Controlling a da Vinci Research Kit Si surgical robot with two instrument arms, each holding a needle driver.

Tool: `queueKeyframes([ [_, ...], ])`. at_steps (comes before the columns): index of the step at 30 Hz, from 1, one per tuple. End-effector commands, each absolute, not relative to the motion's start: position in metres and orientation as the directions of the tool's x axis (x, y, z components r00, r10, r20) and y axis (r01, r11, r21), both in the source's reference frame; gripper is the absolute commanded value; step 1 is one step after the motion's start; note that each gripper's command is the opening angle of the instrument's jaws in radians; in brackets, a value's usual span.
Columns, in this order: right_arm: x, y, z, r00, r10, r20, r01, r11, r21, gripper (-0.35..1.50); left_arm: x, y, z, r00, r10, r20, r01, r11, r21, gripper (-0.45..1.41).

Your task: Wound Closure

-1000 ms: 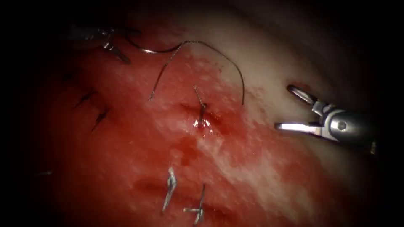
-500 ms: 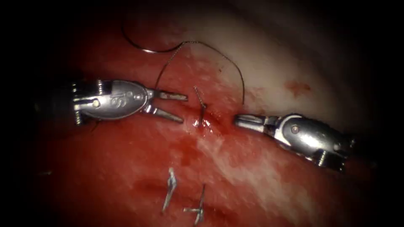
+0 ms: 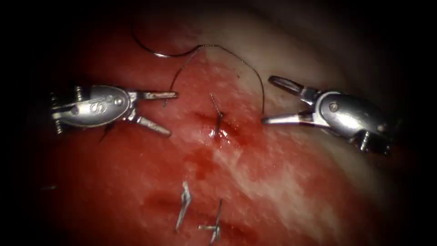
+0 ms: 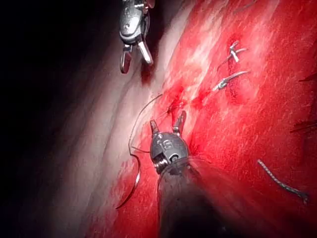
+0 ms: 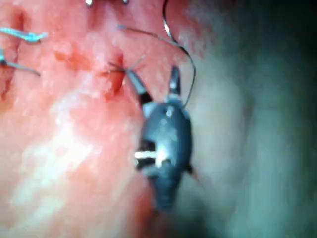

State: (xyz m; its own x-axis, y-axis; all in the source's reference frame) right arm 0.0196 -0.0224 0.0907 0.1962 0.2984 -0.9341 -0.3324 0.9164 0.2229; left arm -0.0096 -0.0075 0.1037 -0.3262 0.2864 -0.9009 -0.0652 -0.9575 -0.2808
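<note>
The cut (image 3: pixel 218 125) in the tissue (image 3: pixel 282 191) carries a stitch with a short thread end standing up from it. The curved needle (image 3: pixel 154 53) lies free on the tissue above and left of the cut, held by neither tool, and is also seen as the needle (image 4: pixel 130 191). Thread (image 3: pixel 248 68) arcs from it down to the tissue right of the cut. My left tool (image 3: pixel 172 114) sits left of the cut, open and empty, as in its wrist view (image 4: pixel 167 123). My right tool (image 3: pixel 267 100) is right of the cut, open and empty, its lower jaw tip beside the thread (image 5: pixel 190 64).
Two earlier stitches with cut thread ends (image 3: pixel 183 212) (image 3: pixel 214 225) lie below the cut. Dark stitch ends (image 3: pixel 107 131) sit under the left tool's wrist. Red fluid (image 3: pixel 200 161) covers the tissue around and below the cut. Pale tissue (image 3: pixel 291 50) rises at the upper right.
A second ago both tools were further out. They came in to the cut, the right one shut. Now the right tool has opened and lifted up-right; the left has drawn back left.
</note>
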Motion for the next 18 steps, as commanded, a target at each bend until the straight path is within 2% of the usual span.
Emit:
queueKeyframes([
  [1,0.0201,-0.0226,0.0907,0.193,0.289,-0.938,-0.320,0.922,0.218,1.40,-0.0097,-0.0073,0.1041,-0.306,0.295,-0.905,-0.077,-0.955,-0.286,0.44],
  [3,0.0201,-0.0232,0.0904,0.210,0.278,-0.937,-0.274,0.937,0.217,1.40,-0.0096,-0.0075,0.1040,-0.291,0.306,-0.907,-0.088,-0.952,-0.293,0.46],
  [11,0.0195,-0.0234,0.0906,0.216,0.271,-0.938,-0.260,0.942,0.212,1.38,-0.0095,-0.0071,0.1030,-0.274,0.324,-0.906,-0.102,-0.946,-0.307,0.56],
  [18,0.0192,-0.0238,0.0908,0.222,0.268,-0.937,-0.252,0.945,0.211,1.35,-0.0096,-0.0069,0.1027,-0.267,0.325,-0.907,-0.108,-0.945,-0.307,0.56],
])
